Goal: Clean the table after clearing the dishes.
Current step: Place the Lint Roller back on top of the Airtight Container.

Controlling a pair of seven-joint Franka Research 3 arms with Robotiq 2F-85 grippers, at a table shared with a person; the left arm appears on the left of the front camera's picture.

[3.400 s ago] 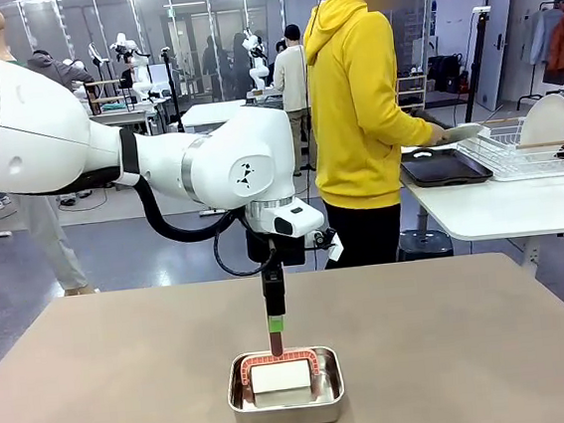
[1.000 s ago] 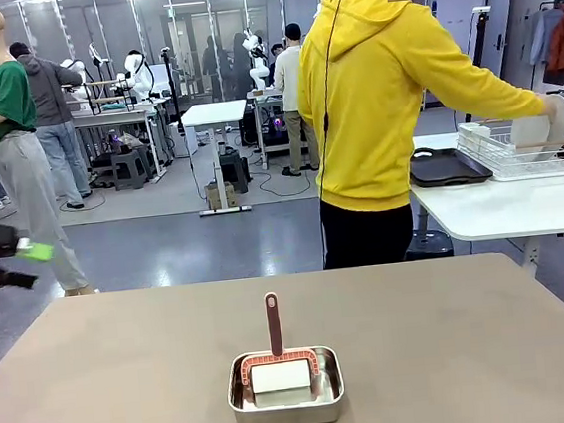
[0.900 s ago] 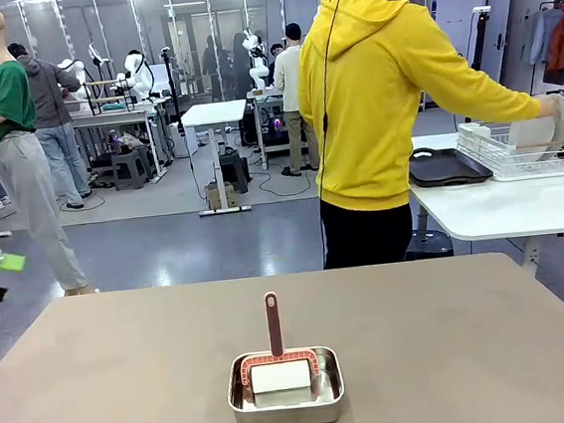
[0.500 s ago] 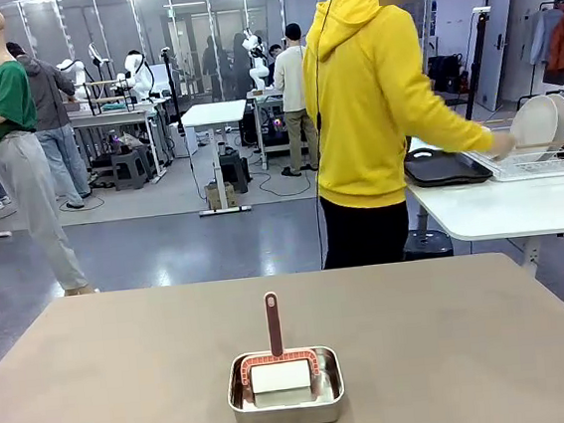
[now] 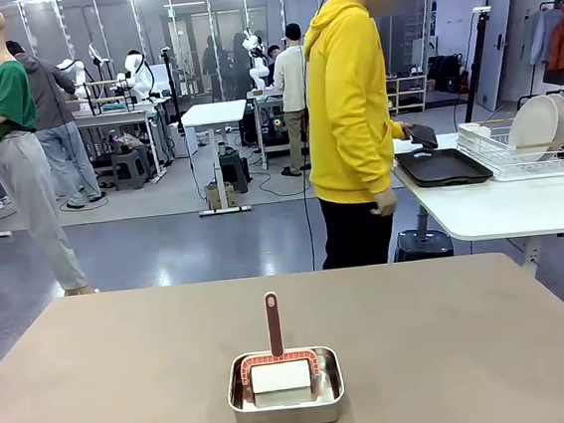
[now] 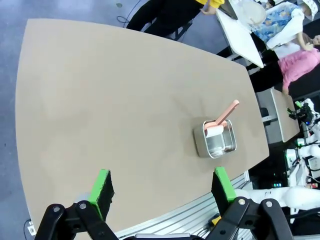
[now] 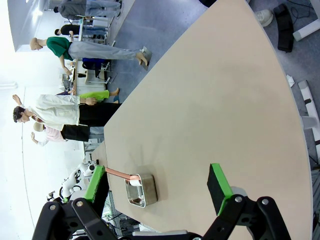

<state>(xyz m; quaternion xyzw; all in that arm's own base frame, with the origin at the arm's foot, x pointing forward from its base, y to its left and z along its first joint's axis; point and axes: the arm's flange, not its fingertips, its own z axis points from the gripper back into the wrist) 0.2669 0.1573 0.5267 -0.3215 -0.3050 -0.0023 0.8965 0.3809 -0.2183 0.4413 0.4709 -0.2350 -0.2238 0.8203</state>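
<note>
Steel, small and shiny, a rectangular pan (image 5: 285, 388) sits on the near part of the big brown-grey surface (image 5: 454, 335), close to the robot's edge and about in the middle from side to side. Inside the pan lies a white block (image 5: 281, 377) with a reddish-brown frame around it, and a reddish-brown handle (image 5: 273, 322) sticks up out of the pan toward the far side. The rest of the brown-grey top is bare around the pan.

From high above, the left pincer (image 6: 161, 189) has its two green-padded fingers wide apart with nothing between them. The pan shows far below it, near one long edge of the top. The right pincer (image 7: 159, 186) is also wide apart and holds nothing, and it looks down on the same top with the pan and its long handle near the edge.

Past the far edge stands a person in a bright yellow hooded top (image 5: 350, 105) and black trousers, turned to the side. One hand (image 5: 385, 202) hangs down by the hip. The other arm reaches toward a white side table (image 5: 501, 205).

On that white table lies a dark flat tray (image 5: 443, 166), and next to it a white wire rack (image 5: 521, 153). Round white plates (image 5: 539, 125) stand on edge in the rack, well away from the brown-grey top
</note>
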